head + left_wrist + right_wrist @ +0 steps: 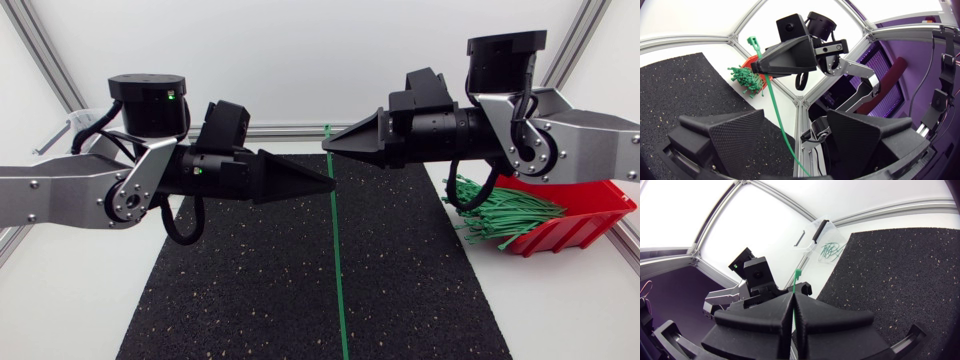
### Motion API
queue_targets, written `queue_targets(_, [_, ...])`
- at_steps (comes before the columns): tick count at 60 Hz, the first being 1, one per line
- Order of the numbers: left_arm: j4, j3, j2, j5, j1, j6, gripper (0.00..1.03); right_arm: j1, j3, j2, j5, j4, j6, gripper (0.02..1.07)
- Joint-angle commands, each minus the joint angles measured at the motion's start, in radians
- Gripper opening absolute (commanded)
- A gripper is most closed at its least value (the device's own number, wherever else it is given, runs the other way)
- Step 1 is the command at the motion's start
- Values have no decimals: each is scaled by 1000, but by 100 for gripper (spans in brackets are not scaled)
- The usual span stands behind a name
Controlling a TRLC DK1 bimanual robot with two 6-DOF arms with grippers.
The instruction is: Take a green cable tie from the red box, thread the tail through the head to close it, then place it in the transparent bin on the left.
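Right gripper (327, 146) on green cable tie (338, 260)

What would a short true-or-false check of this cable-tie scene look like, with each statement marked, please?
1. The right end effector is shut on a green cable tie. True.
2. The left end effector clamps the same tie. False: its fingers stand apart, and the tie runs down through the gap between them.
3. The red box is empty. False: it holds a bundle of green ties.
4. The transparent bin has looped green ties in it. True.
5. The held tie is closed into a loop. False: it hangs straight, with its tail not threaded through its head.
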Motion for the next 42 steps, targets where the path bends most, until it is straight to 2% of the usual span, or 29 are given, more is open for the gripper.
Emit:
queue_targets(1, [30,38,16,13,-4,-36,72,0,-31,-17,-10,15,30,7])
queue_targets(5, [40,38,18,13,-4,-42,68,3,-37,-28,-9,16,29,7])
queue_targets(13, [50,39,21,13,-9,-48,68,6,-46,-42,-5,21,27,7])
queue_targets(19, [54,42,25,13,-9,-50,59,6,-52,-56,-2,27,30,8])
queue_targets(26, [60,42,30,13,-9,-50,58,12,-55,-59,-2,27,29,7])
queue_targets(37, [60,44,33,13,-14,-51,26,26,-60,-65,4,28,21,8])
queue_targets(42, [60,44,39,12,-17,-51,23,29,-62,-65,5,30,20,7])
